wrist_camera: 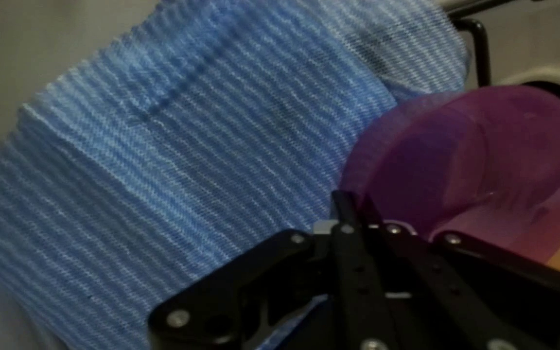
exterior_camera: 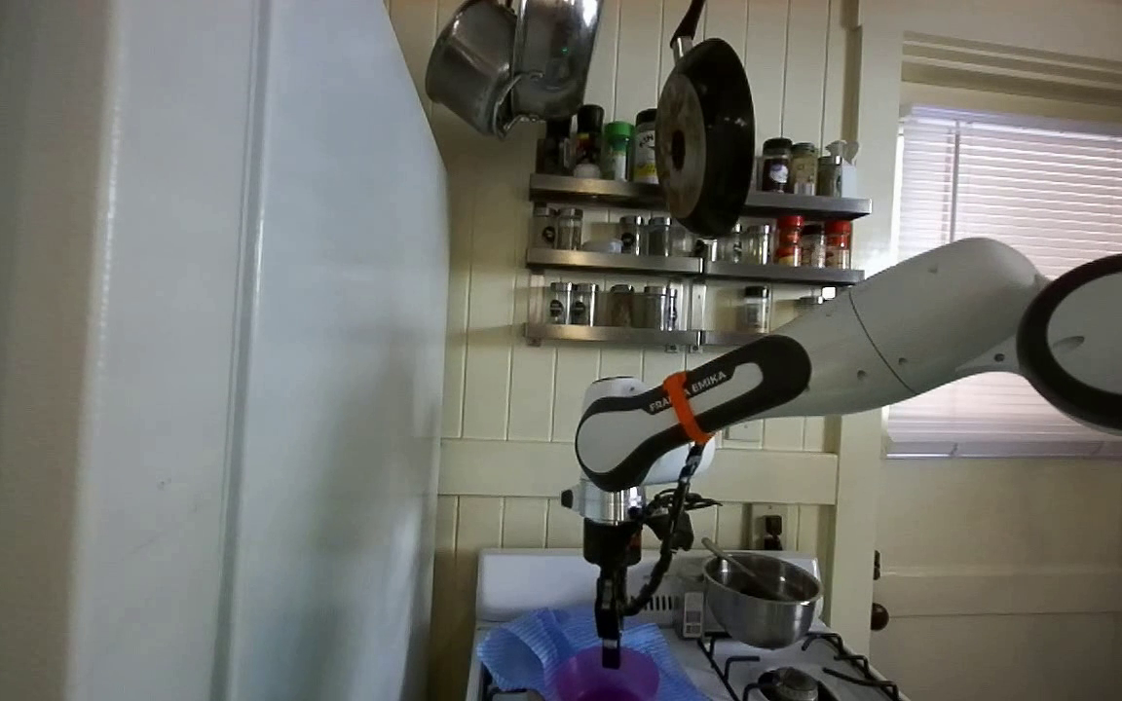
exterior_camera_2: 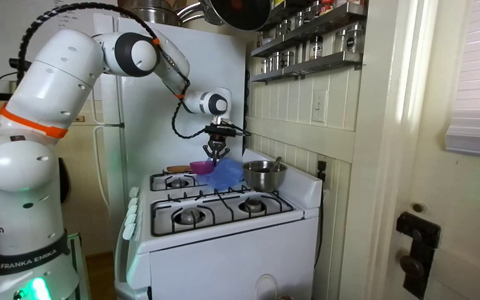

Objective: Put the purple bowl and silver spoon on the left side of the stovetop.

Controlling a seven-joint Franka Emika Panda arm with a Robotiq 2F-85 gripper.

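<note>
Wrist view: hand (wrist_camera: 355, 204) pinched on the rim of the purple bowl (wrist_camera: 464, 172)

Bowl taken as landmark. Hand stands right above its edge, fingers pointing down and pressed together with the rim between them, on the side toward the stove's back panel (exterior_camera: 522, 579). From the fingertips the bowl opens out to the right as the wrist camera sees it. In an exterior view the bowl (exterior_camera_2: 200, 168) looks near upright. It is over the refrigerator (exterior_camera_2: 148, 137) end of the stovetop (exterior_camera_2: 240, 226); whether its base rests on anything, cannot tell.

Rumpled blue striped cloth (wrist_camera: 212, 160) right beside the bowl, reaching behind its wall. Brown item (exterior_camera_2: 178, 168) just beside the bowl on the other side, kind unclear.

Containers. Bowl: see-through purple wall, the cloth's blue showing through, one fingertip inside the rim. Silver pot (exterior_camera_2: 263, 179): well apart from the bowl, cloth between. Spoon (exterior_camera_2: 276, 163) in it, handle out over the rim, lower end lost in the dark inside. Spice jars (exterior_camera: 658, 307) on wall shelves (exterior_camera: 610, 334), well above the bowl; contents mostly too small to tell. Dark pan (exterior_camera: 712, 136) and silver saucepans (exterior_camera: 478, 68) hang well above it too.
</note>
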